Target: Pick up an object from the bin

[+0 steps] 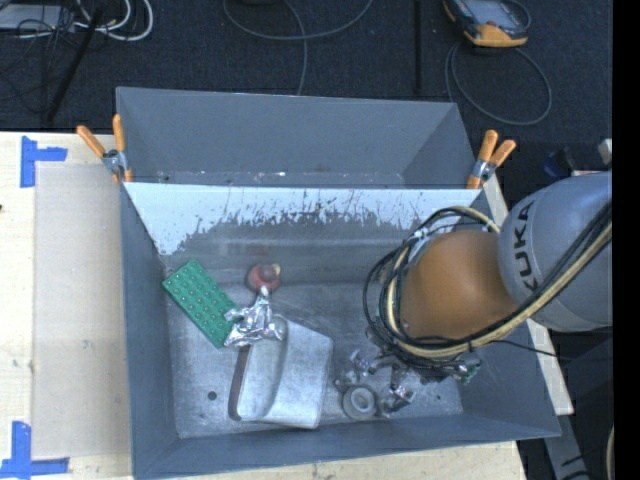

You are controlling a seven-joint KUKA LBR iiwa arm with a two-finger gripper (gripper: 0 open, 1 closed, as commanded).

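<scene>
Contents of the grey metal bin [145, 308], as seen standing over it; places are given from the grey cloth pouch.

1. Grey cloth pouch [295, 373]: lies flat on the bin floor near the front wall, with a dark strap [238, 386] looping along its left edge.
2. Silver foil lump [254, 323]: crumpled, touching the pouch's upper left corner.
3. Green studded plate [201, 302]: flat and set at a slant, up and to the left of the pouch, its lower end touching the foil lump.
4. Small pink ball [265, 275]: above the pouch, just beyond the foil lump.
5. Grey ring [358, 401]: small and round, on the floor just right of the pouch's lower right corner.
6. End effector [388, 383]: low over the floor to the right of the pouch, with the grey ring just beside it on its left. It sits under the orange cover [450, 288] and black cables [385, 298], so I cannot tell how far open it is or whether it has hold of anything.
7. Arm [565, 258]: grey casing, well to the right of the pouch, over the bin's right wall.

Writing: the letters "KUK" read in black on the arm casing. I can read no label on anything lying in the bin.
</scene>
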